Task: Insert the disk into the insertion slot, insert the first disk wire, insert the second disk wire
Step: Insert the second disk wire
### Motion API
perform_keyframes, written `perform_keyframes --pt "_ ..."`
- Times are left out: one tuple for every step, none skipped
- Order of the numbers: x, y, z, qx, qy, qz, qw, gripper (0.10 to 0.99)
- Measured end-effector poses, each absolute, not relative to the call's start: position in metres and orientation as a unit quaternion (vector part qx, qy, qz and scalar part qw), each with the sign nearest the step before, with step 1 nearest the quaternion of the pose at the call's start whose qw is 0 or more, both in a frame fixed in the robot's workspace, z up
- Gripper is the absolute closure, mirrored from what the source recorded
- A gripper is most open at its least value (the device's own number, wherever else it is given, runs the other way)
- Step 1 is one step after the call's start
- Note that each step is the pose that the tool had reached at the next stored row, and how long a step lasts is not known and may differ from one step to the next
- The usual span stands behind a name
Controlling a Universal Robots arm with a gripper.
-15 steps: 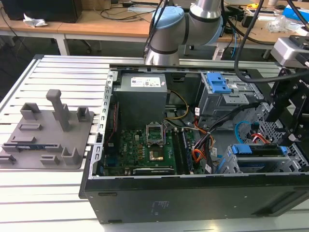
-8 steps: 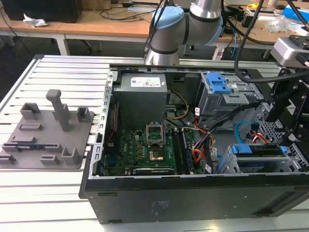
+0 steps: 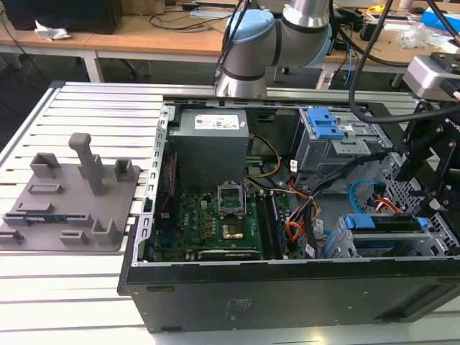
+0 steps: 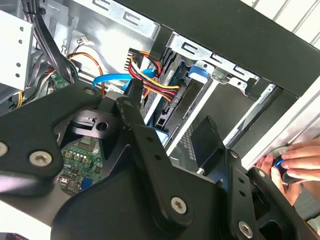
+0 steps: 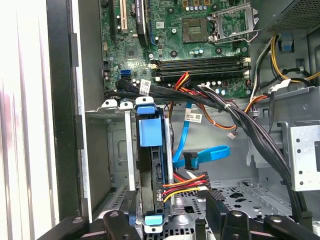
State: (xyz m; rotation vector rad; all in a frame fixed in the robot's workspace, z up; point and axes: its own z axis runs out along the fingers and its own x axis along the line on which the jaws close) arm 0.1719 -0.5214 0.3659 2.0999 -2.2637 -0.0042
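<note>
Case (image 3: 287, 298) holding the disk (image 3: 381, 223) stands on slotted table (image 3: 72, 302); wooden desks (image 3: 158, 32) behind.

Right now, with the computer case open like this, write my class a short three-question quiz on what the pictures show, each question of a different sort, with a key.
1. True or false: the disk in its blue frame sits inside the metal cage.
2. What colour is the single cable that loops beside the disk? A. green B. light blue C. purple
3. Short answer: in the second wrist view, what shows beyond the outer edge of the case?

Key: 1 true; 2 B; 3 a person's hand.
</note>
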Motion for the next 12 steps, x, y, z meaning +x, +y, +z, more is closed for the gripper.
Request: perform_keyframes --pt "0.172 -0.515 0.366 0.68 -0.733 0.005 0.032 0.427" --pt "0.172 -0.502 0.366 0.678 -0.732 0.028 0.054 0.427" --pt "0.172 -0.496 0.366 0.677 -0.732 0.044 0.069 0.427" --pt "0.172 -0.488 0.366 0.675 -0.73 0.062 0.085 0.427" --pt "0.171 -0.484 0.366 0.673 -0.729 0.073 0.096 0.443" --pt "0.17 -0.48 0.366 0.672 -0.728 0.083 0.105 0.51" --pt "0.167 -0.471 0.366 0.67 -0.726 0.099 0.12 0.639" --pt "0.166 -0.468 0.366 0.669 -0.726 0.101 0.122 0.639" --pt "0.165 -0.466 0.366 0.669 -0.726 0.103 0.123 0.639" --pt "0.164 -0.463 0.366 0.669 -0.725 0.104 0.125 0.639" --pt "0.163 -0.46 0.366 0.669 -0.725 0.106 0.126 0.639" --pt "0.16 -0.456 0.366 0.669 -0.724 0.109 0.129 0.639"
